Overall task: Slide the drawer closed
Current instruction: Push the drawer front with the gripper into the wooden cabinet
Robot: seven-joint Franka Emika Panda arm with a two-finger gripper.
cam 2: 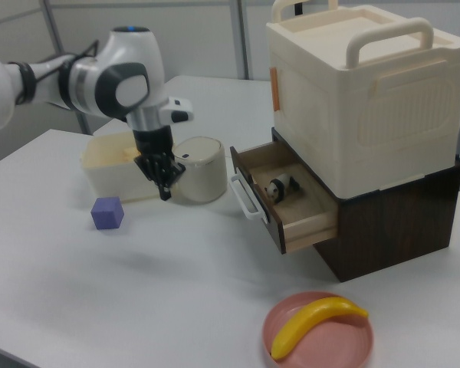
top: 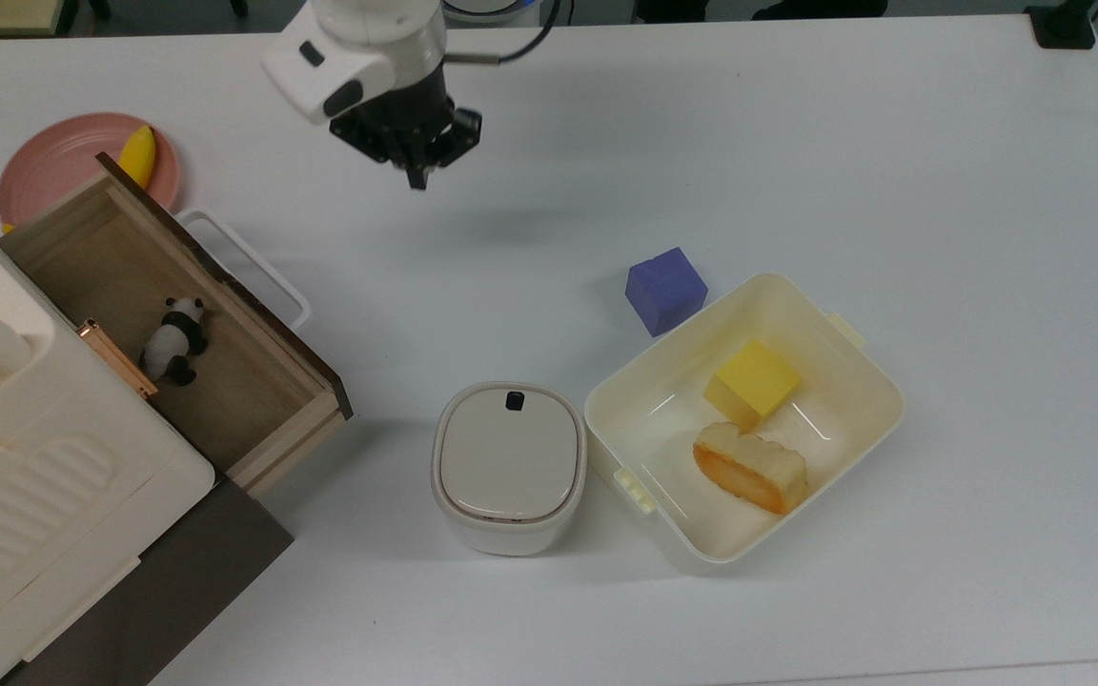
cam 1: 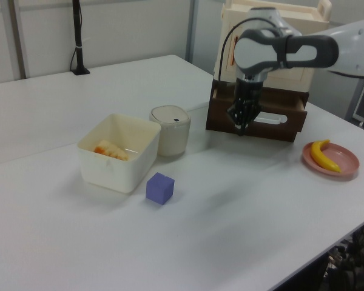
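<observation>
Gripper (top: 416, 178) pressed together above table, drawer (top: 168, 314) pulled out, well apart, toward the top view's left

No readable text

No letters, numbers, brands or signs can be read on anything in the top, left or right views.

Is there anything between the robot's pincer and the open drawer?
No. In the top view, bare white table separates the pincer from the drawer's white handle.

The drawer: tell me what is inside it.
The drawer is open and holds a small panda figurine on its wooden floor. The cabinet covers its rear part, so anything there is hidden.
</observation>
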